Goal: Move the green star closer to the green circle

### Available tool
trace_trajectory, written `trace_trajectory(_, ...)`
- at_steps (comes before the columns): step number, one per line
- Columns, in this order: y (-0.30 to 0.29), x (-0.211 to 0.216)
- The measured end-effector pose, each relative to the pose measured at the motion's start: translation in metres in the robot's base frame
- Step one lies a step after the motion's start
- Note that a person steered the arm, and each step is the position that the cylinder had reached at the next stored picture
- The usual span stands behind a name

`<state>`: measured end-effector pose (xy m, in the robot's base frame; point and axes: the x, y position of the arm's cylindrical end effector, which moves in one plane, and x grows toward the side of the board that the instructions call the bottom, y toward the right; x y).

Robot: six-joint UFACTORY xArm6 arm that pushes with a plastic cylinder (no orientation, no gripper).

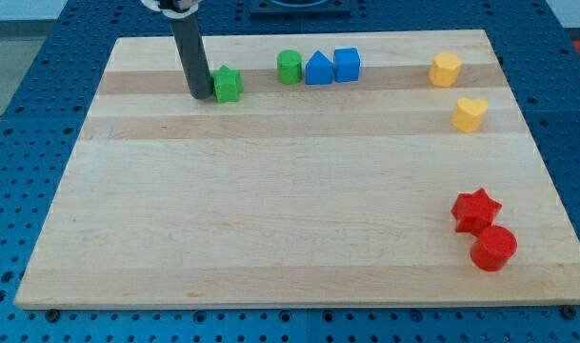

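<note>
The green star point(229, 84) lies near the view's top, left of centre, on the wooden board point(270, 210). The green circle point(289, 67) stands a short way to its right and slightly higher. My tip point(200, 96) rests on the board right at the star's left side, touching it or nearly so. The dark rod rises from there to the view's top edge.
A blue triangular block point(318, 69) and a blue cube point(347, 64) sit in a row right of the green circle. A yellow hexagon-like block point(446, 70) and a yellow heart point(469, 113) are at the top right. A red star point(476, 210) and red circle point(493, 249) are at the bottom right.
</note>
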<state>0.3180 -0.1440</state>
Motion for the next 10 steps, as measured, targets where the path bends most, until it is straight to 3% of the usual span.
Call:
trace_trajectory(2,-0.014,0.009)
trace_trajectory(5,0.009,0.027)
trace_trajectory(7,0.024,-0.007)
trace_trajectory(10,0.028,-0.019)
